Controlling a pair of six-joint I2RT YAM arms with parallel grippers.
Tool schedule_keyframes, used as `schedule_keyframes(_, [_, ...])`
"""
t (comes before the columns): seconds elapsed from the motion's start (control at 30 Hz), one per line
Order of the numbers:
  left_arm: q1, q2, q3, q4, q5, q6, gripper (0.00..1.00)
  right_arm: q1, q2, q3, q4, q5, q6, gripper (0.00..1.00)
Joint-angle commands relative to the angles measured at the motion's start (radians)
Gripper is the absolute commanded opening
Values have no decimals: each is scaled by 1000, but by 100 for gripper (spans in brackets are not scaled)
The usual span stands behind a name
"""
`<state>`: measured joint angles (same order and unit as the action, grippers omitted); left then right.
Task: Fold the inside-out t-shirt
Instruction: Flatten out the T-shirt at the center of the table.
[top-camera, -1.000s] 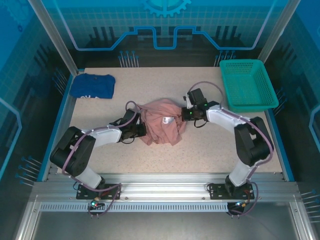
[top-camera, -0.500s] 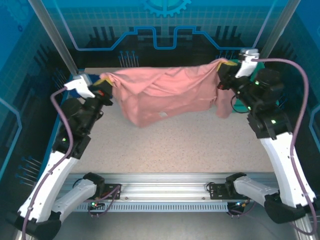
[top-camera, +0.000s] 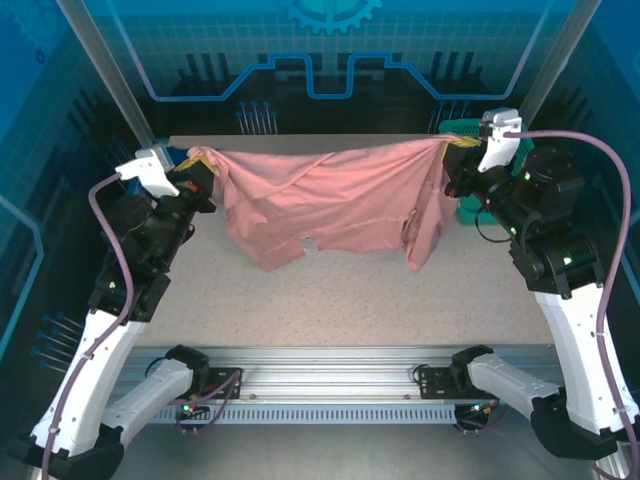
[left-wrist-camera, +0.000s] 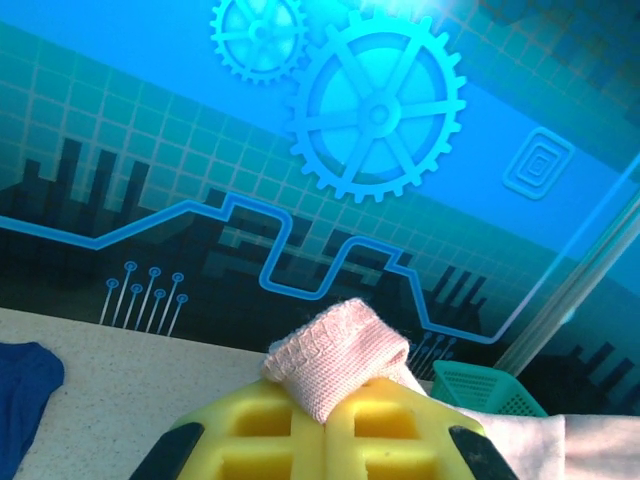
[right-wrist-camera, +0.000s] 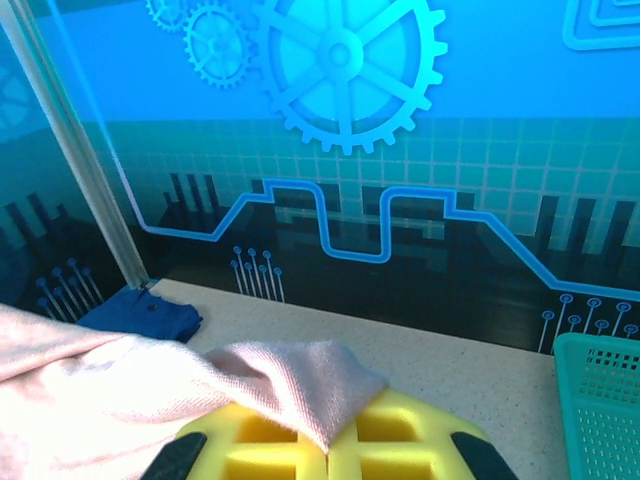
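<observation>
Both arms are raised, and the pink t-shirt (top-camera: 330, 195) hangs stretched between them above the counter (top-camera: 350, 300), its lower edge drooping toward the surface. The left tool (top-camera: 193, 172) is clamped on one top corner and the right tool (top-camera: 457, 152) on the other, cloth pinched between yellow pads (left-wrist-camera: 260, 430). A dark blue garment (right-wrist-camera: 140, 315) lies far left.

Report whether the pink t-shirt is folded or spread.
Spread: the t-shirt hangs stretched wide between the left gripper and right gripper, each pinching one end.
</observation>
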<state>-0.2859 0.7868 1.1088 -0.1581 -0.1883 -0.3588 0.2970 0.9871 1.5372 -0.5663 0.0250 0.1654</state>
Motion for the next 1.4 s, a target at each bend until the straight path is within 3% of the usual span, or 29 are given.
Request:
schedule_keyframes(0.0, [6,-14,40,-25,36,-7,0,-11,-24,4,-29,-19,-31,4])
schedule_keyframes(0.13, [7,66,15,-67,36,-31,0,-12,56,-13,-51,51,-63,5])
schedule_keyframes(0.23, [7,133,2,-65,130,-76,0,-33,205,-13,-31,132,-86,7])
schedule_keyframes(0.37, [-12,192,-9,-14,301,-161,0,-92,575,146,-101,215,-64,29])
schedule_keyframes(0.43, [-43,205,-21,-11,312,-169,0,-75,703,214,-142,255,-73,42])
schedule_keyframes(0.5, [-68,213,-45,-14,297,-171,0,-21,695,117,-70,244,-91,55])
schedule_keyframes(0.67, [-70,227,-105,-21,289,-173,0,185,484,-270,177,73,-121,69])
schedule_keyframes(0.8, [-69,224,-116,-55,246,-138,0,426,423,-513,422,-82,-74,66])
schedule_keyframes(0.9, [-65,222,-115,-79,195,-111,0,597,514,-557,547,-36,-104,61])
schedule_keyframes(0.97, [-63,224,-119,-80,167,-99,0,649,603,-530,582,-19,-118,58])
schedule_keyframes(1.17, [-46,258,-112,-76,141,-89,0,665,801,-472,591,31,-156,57])
schedule_keyframes(1.3, [-34,286,-106,-75,115,-73,0,643,881,-417,459,97,-122,59])
schedule_keyframes(1.37, [-27,296,-103,-76,109,-65,0,629,906,-394,385,100,-99,53])
